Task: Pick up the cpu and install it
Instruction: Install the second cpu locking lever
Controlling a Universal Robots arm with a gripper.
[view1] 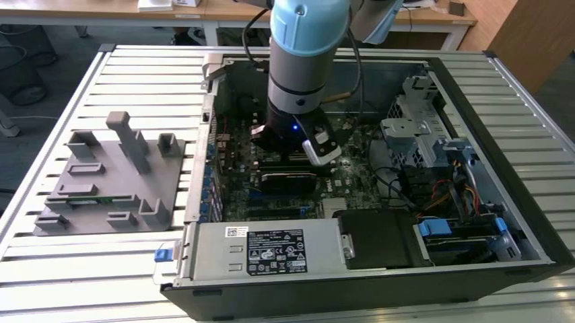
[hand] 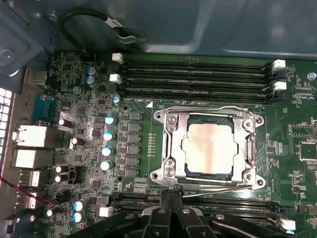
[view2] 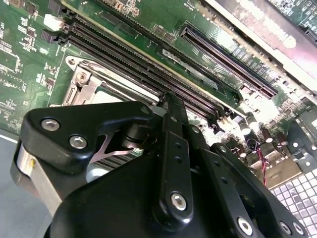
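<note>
Your gripper (hand: 171,194) has its fingertips pressed together with nothing between them, hovering just beside the metal socket frame (hand: 168,148) on the motherboard (hand: 74,99), where the cpu (hand: 208,148) sits, its silver top exposed.

The cpu (hand: 208,148) lay seated in its metal socket frame (hand: 168,148), and my fingers (hand: 171,208) hung pressed together beside it.
</note>
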